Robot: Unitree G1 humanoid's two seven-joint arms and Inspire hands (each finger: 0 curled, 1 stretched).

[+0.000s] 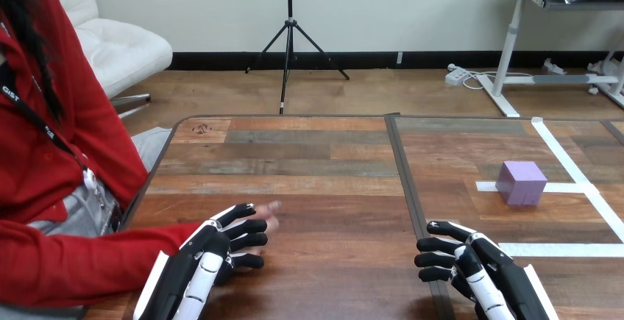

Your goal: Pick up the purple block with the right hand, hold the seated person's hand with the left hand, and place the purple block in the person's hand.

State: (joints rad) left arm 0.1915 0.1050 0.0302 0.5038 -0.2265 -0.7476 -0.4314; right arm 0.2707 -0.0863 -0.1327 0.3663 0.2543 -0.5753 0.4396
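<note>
My left hand lies over the person's hand; whether it grips, I cannot tell
My right hand rests slack and empty near me; the purple block sits farther right, well apart

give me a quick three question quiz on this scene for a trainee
1. True or false: the right hand holds the purple block.
2. The left hand is: A) over the person's hand B) on the block C) off the table.
3. Fill in: the purple block sits on a strip of white ____.
Key: 1 false; 2 A; 3 tape.
</note>
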